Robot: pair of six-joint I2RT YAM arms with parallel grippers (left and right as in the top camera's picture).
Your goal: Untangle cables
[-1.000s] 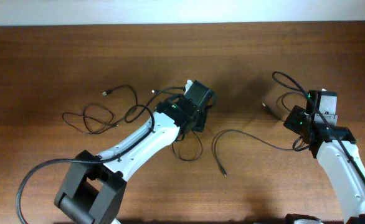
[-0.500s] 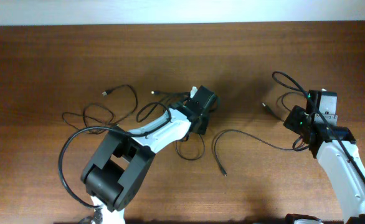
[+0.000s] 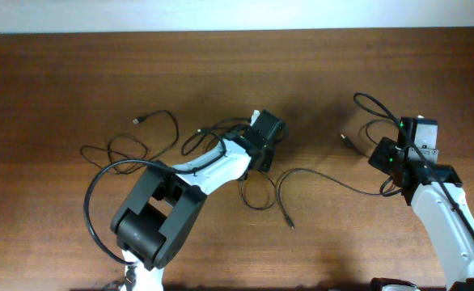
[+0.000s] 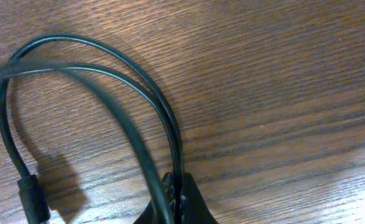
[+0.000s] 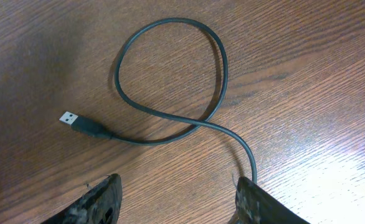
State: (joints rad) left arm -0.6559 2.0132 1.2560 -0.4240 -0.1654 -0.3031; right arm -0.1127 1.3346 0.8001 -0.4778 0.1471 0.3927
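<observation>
Thin black cables lie spread over the wooden table. One bunch of loose loops (image 3: 132,149) lies at the left, and a small loop (image 3: 257,194) sits just below my left gripper (image 3: 257,149). In the left wrist view my left gripper (image 4: 179,186) is shut on a cable (image 4: 95,62) that arcs away in a double loop, with a thick plug body (image 4: 33,199) at lower left. My right gripper (image 5: 179,199) is open above bare wood. A looped cable (image 5: 170,81) with a silver USB plug (image 5: 70,118) lies ahead of it and runs past the right fingertip (image 5: 260,202).
A long cable (image 3: 326,178) runs from near my right gripper (image 3: 387,162) towards the middle and ends in a plug (image 3: 291,226). The right arm's own thicker cable (image 3: 370,105) arches at the far right. The table's back edge meets a pale wall (image 3: 237,12).
My left gripper has shut on a cable. The left arm has swung into a more folded pose, and the small loop below it shifted slightly right. The right arm has not moved.
</observation>
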